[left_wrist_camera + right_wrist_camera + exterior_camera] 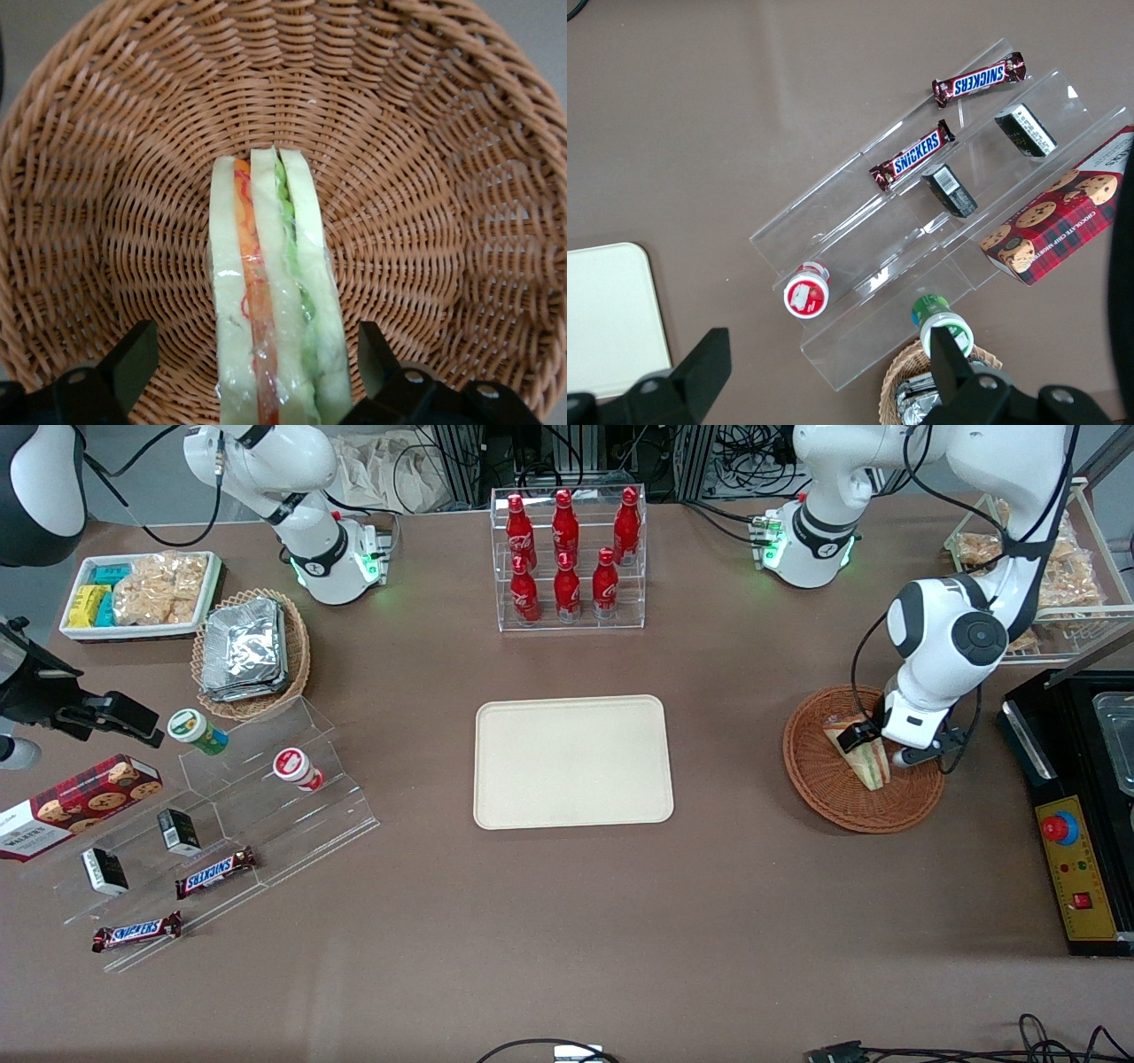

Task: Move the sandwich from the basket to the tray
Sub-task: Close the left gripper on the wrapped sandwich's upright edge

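The sandwich [270, 328] is a wedge of pale bread with orange-red and green layers, wrapped in clear film. It lies in the brown woven basket [106, 177]. My left gripper [257, 336] is down in the basket, open, with one black finger on each side of the sandwich and a small gap to each. In the front view the gripper [881, 746] sits over the sandwich [864, 760] in the basket [824, 797], toward the working arm's end of the table. The cream tray [573, 762] lies bare at the table's middle.
A clear rack of red bottles [567, 549] stands farther from the front camera than the tray. A black appliance [1085, 815] sits beside the basket at the table's end. Acrylic steps with snacks [221, 815] and a foil-packet basket [248, 651] lie toward the parked arm's end.
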